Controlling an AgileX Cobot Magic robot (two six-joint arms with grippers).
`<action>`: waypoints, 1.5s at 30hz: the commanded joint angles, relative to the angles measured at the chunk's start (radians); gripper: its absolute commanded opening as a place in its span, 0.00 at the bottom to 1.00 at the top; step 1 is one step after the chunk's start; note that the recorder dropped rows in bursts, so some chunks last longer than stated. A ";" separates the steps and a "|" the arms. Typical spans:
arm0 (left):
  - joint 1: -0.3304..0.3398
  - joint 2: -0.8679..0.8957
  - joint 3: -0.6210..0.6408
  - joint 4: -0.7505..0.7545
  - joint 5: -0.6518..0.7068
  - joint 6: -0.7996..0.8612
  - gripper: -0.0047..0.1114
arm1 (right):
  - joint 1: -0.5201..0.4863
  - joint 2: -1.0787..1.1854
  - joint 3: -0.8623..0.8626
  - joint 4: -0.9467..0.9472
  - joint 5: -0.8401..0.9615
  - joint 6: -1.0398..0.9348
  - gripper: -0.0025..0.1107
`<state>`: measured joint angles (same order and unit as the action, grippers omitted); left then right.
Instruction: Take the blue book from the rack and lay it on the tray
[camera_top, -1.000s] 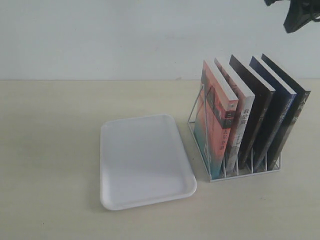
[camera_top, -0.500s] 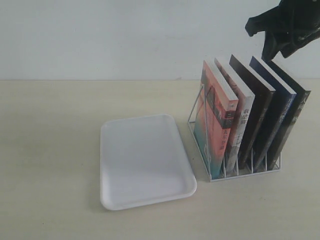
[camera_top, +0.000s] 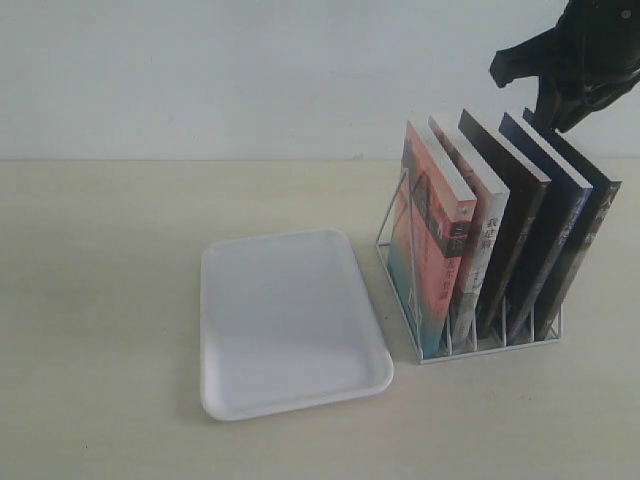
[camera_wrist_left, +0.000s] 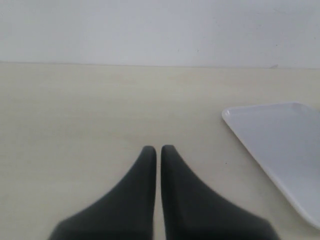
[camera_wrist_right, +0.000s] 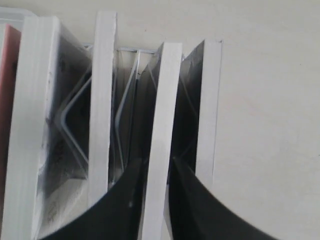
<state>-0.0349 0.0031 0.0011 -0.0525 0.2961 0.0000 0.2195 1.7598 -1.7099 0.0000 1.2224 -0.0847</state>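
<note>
The blue book (camera_top: 560, 230) stands in the wire rack (camera_top: 470, 352), second slot from the far right, between a dark brown-black book (camera_top: 512, 230) and a black book (camera_top: 592, 235). My right gripper (camera_top: 545, 118) hangs at the blue book's top far corner. In the right wrist view its open fingers straddle the white page edge of the blue book (camera_wrist_right: 166, 100), one on each side, close to the covers. The white tray (camera_top: 290, 320) lies flat to the left of the rack. My left gripper (camera_wrist_left: 158, 148) is shut on nothing above bare table beside the tray (camera_wrist_left: 280, 145).
Two more books, one orange-pink (camera_top: 430, 260) and one with a light spine (camera_top: 478, 250), fill the rack's left slots. A pale wall rises behind the beige table (camera_top: 100, 280). The left gripper does not show in the exterior view.
The right gripper came down from the upper right corner onto the top of the blue book, then shifted slightly lower and rightward. Books, rack and tray have not moved.
</note>
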 joint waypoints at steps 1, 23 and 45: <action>0.002 -0.003 -0.001 -0.012 -0.004 0.000 0.08 | -0.001 -0.004 0.014 0.000 -0.001 0.003 0.18; 0.002 -0.003 -0.001 -0.012 -0.004 0.000 0.08 | -0.001 -0.004 0.014 0.006 -0.001 0.007 0.40; 0.002 -0.003 -0.001 -0.012 -0.004 0.000 0.08 | -0.001 -0.004 0.014 0.012 -0.001 0.009 0.25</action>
<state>-0.0349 0.0031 0.0011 -0.0525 0.2961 0.0000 0.2195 1.7615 -1.6937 0.0098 1.2224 -0.0758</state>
